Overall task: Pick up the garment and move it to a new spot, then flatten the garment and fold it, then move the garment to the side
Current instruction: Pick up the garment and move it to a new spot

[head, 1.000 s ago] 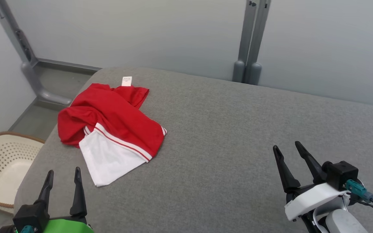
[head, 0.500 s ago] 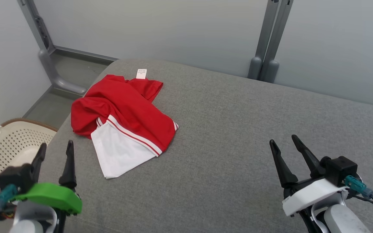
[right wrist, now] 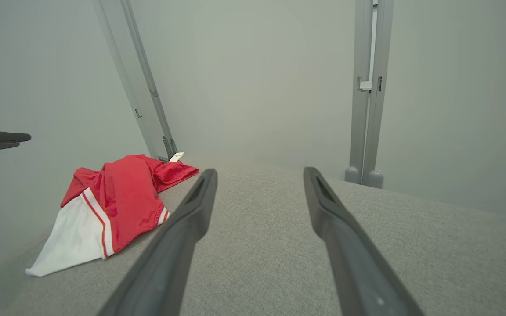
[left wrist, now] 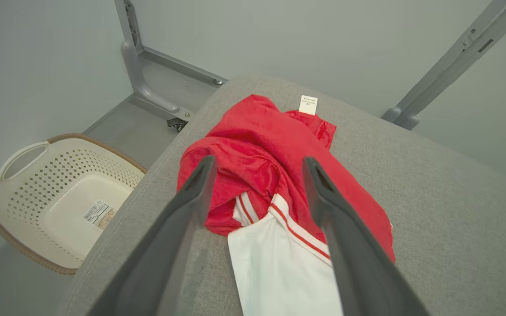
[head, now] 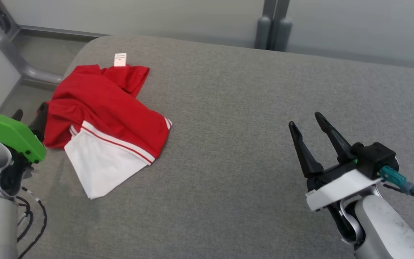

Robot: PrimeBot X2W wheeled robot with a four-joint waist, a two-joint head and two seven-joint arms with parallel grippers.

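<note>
The red-and-white garment is seen crumpled on the left part of the grey padded bench, close to its left edge, with a small white label sticking out at the far end. The left tool is held right by the garment's near-left side, fingers spread wide, nothing gripped. Whether the cloth is actually touched can't be told tbh. The right tool is kept well apart over bare bench on the right, also spread wide and empty. A cream basket with holes is spotted on the floor beside the bench's left edge.
</note>
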